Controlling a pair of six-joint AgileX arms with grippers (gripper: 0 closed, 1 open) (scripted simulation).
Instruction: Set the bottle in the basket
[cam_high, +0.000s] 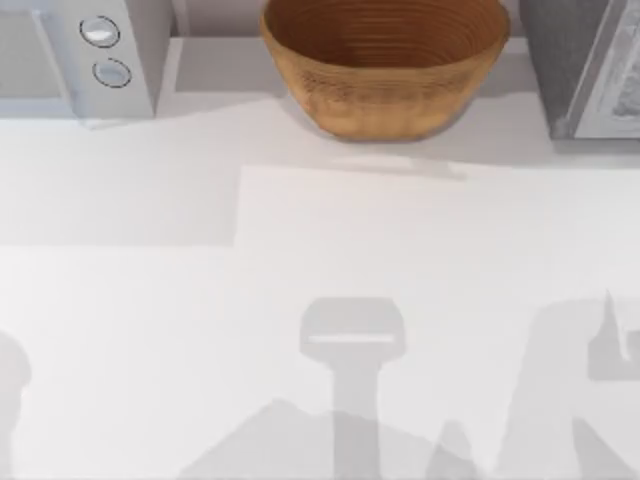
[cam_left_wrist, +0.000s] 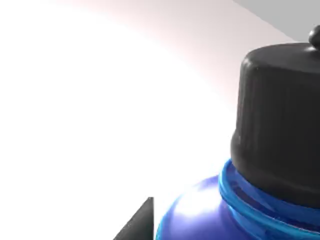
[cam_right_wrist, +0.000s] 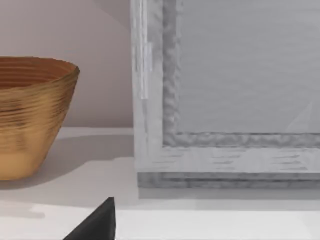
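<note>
The basket is a wide tan woven bowl standing at the back middle of the table; the right wrist view shows its ribbed side. The bottle looms very close in the left wrist view, with its black screw cap above a glossy blue shoulder. My left gripper is open near the bottle, and one dark finger lies beside the shoulder. The bottle's body is hidden. A dark edge of my right gripper shows low over the table, right of the basket.
A white appliance with two round knobs stands at the back left. A grey box stands at the back right, close to the basket. Arm shadows fall on the white table near the front.
</note>
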